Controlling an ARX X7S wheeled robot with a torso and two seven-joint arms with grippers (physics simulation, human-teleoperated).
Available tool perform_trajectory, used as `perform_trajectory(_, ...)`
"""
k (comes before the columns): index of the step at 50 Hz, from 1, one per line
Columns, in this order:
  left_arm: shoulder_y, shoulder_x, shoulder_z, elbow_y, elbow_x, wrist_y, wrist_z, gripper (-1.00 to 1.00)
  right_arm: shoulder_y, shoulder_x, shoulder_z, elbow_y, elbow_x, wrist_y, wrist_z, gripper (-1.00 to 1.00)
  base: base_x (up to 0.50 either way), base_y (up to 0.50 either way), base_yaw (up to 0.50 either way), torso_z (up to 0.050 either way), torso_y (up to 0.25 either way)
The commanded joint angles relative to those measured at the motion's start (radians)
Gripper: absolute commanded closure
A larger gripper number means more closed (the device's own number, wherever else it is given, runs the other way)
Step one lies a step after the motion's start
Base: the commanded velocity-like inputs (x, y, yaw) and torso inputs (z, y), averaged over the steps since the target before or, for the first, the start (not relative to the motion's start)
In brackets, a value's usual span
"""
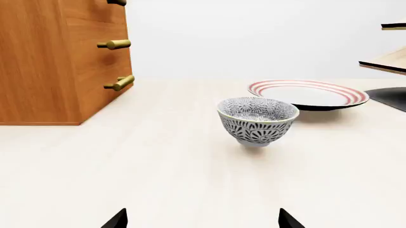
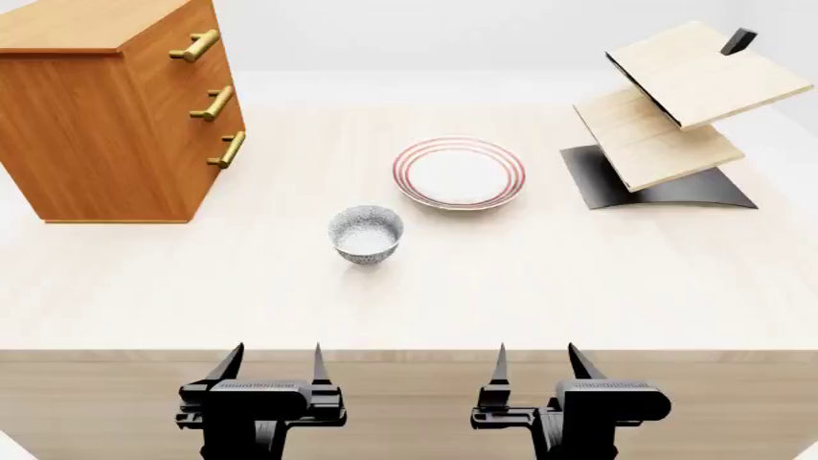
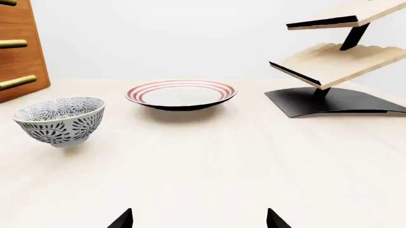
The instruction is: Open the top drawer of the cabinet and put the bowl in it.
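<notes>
1. The cabinet [image 2: 122, 110] is standing at the far left of the pale table [image 2: 537, 278], with all three drawers sitting flush – the top drawer [image 2: 192, 43] is showing its brass handle [image 2: 195, 45] and is not yet pulled out.
2. The bowl [image 2: 366, 234] is sitting upright on the table, apart from the cabinet and just in front of the red-ringed plate [image 2: 459, 173], not touching it.
3. The tilted-board rack [image 2: 665, 120] is standing at the far right, well apart from the bowl.
4. The left gripper [image 2: 272, 362] is hovering at the table's near edge with its fingers spread wide, holding nothing – the bowl is lying ahead of it.
5. The right gripper [image 2: 535, 360] is hovering alongside, fingers likewise wide apart and gripping nothing.
</notes>
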Motion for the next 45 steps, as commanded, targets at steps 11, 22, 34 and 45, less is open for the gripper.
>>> perform_trajectory(11, 0.008, -0.045, 0.043, 0.039, -0.054, 0.004, -0.057, -1.00, -0.016, 0.048, -0.059, -0.035, 0.028, -0.004, 0.062, -1.00, 0.00, 0.00, 0.00, 0.000, 0.000)
perform_trajectory(22, 0.015, -0.072, 0.056, 0.123, -0.088, -0.035, -0.072, -1.00, -0.046, 0.073, -0.072, -0.142, 0.039, 0.029, 0.092, -1.00, 0.00, 0.00, 0.00, 0.024, 0.000)
perform_trajectory(34, 0.007, -0.100, 0.065, 0.195, -0.106, -0.090, -0.088, -1.00, -0.061, 0.096, -0.080, -0.229, 0.050, 0.066, 0.115, -1.00, 0.00, 0.00, 0.00, 0.050, 0.000)
perform_trajectory(45, -0.032, -0.150, 0.061, 0.368, -0.123, -0.244, -0.106, -1.00, -0.056, 0.137, -0.075, -0.416, 0.047, 0.222, 0.141, -1.00, 0.00, 0.00, 0.00, 0.050, 0.000)
